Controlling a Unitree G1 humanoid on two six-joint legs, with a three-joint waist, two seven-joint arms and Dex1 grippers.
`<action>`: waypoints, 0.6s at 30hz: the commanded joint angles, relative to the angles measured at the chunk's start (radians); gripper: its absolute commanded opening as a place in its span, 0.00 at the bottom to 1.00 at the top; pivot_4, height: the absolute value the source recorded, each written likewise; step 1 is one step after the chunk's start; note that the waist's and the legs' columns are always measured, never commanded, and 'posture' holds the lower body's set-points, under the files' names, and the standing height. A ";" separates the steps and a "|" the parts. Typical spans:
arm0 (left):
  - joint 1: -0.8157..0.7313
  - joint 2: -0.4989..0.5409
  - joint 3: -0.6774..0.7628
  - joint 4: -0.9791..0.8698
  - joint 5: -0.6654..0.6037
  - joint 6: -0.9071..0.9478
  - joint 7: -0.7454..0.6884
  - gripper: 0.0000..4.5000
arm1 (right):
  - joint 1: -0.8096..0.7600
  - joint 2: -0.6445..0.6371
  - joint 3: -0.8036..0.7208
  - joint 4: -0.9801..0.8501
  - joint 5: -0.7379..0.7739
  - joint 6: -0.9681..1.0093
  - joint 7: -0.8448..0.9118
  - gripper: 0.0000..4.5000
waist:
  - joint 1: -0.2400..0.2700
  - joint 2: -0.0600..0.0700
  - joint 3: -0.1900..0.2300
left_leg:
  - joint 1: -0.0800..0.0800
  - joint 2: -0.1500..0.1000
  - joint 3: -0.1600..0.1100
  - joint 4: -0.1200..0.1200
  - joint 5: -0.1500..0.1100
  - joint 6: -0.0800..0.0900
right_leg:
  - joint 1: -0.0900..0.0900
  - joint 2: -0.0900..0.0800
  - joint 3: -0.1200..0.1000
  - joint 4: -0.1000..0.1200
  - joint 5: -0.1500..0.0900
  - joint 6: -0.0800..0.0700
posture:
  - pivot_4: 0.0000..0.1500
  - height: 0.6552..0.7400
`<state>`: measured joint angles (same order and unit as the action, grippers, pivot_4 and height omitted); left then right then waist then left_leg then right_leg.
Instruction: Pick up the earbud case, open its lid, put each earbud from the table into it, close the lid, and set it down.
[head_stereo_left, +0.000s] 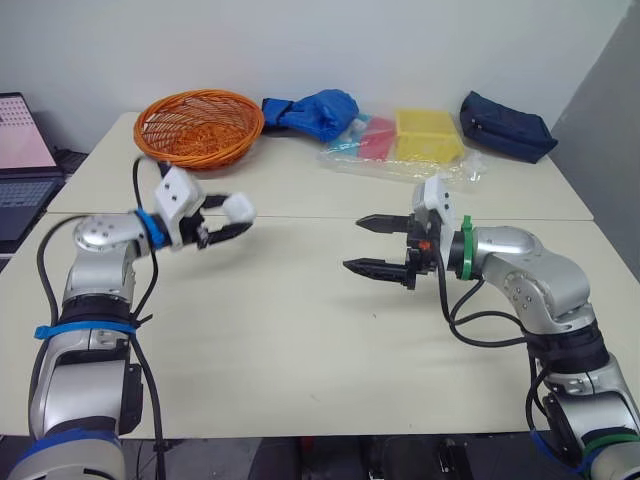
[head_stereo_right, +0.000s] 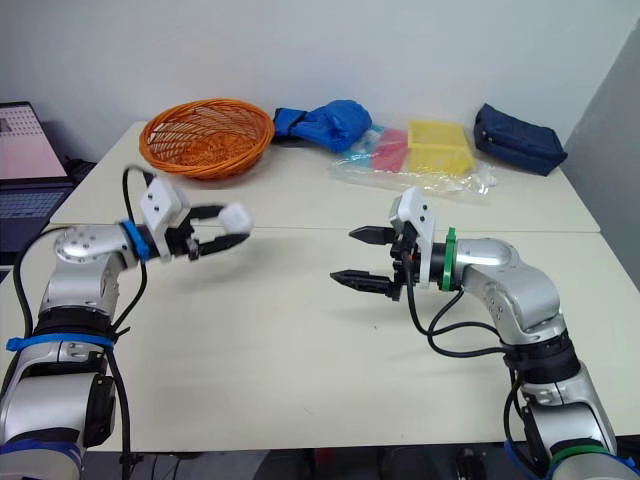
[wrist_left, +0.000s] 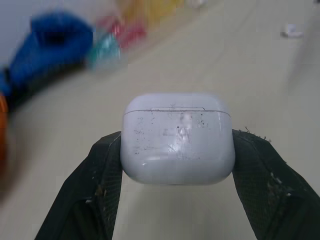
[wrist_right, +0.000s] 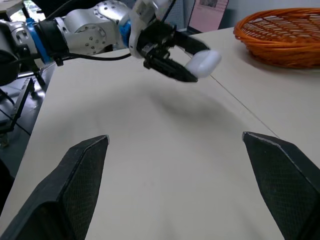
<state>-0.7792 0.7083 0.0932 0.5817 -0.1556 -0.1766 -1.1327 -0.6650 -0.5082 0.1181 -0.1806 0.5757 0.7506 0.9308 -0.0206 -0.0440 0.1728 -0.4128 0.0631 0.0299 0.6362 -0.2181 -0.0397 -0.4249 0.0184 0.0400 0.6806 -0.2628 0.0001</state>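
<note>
The left pincer (head_stereo_left: 236, 219) is clenched on the white earbud case (wrist_left: 178, 139), which is held between its fingertips above the counter (head_stereo_left: 280, 340), lid shut. The right pincer (head_stereo_left: 352, 243) is seen released, jaws spread wide, pointed towards the case and well apart from it.

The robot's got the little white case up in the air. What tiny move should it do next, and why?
Probably bring the right gripper across to the earbud case to take it from the left. The left gripper holds the case off the table with the lid shut, and the right gripper's jaws stand open, apart from it.
</note>
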 joint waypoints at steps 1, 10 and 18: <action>0.027 -0.019 -0.038 -0.187 0.043 -0.188 0.040 0.62 | -0.063 0.005 -0.043 0.034 0.059 0.103 -0.018 1.00 | -0.008 0.000 0.000 | 0.000 0.000 0.000 0.000 0.000 0.000 | 0.000 0.000 0.000 0.000 0.000 0.000 | 1.00 1.00; 0.024 -0.049 -0.127 -0.150 0.189 -0.676 0.163 0.62 | -0.181 0.081 -0.058 0.109 0.135 0.332 -0.101 1.00 | -0.010 0.000 0.000 | 0.002 0.002 -0.001 0.000 0.000 0.000 | 0.000 0.000 0.000 0.002 0.001 -0.001 | 1.00 1.00; -0.018 -0.055 -0.146 -0.071 0.257 -0.932 0.294 0.62 | -0.238 0.287 -0.159 0.170 0.152 0.372 -0.325 1.00 | -0.009 0.000 0.000 | -0.002 0.001 -0.001 0.004 0.000 0.000 | 0.000 0.001 0.000 0.001 0.003 0.002 | 1.00 1.00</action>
<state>-0.7700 0.6427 -0.0598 0.5095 0.0889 -1.0587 -0.8809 -0.8831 -0.2277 0.0007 -0.0010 0.7120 1.1246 0.6394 -0.0294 -0.0436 0.1730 -0.4149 0.0636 0.0293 0.6404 -0.2181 -0.0394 -0.4253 0.0188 0.0397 0.6815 -0.2599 0.0024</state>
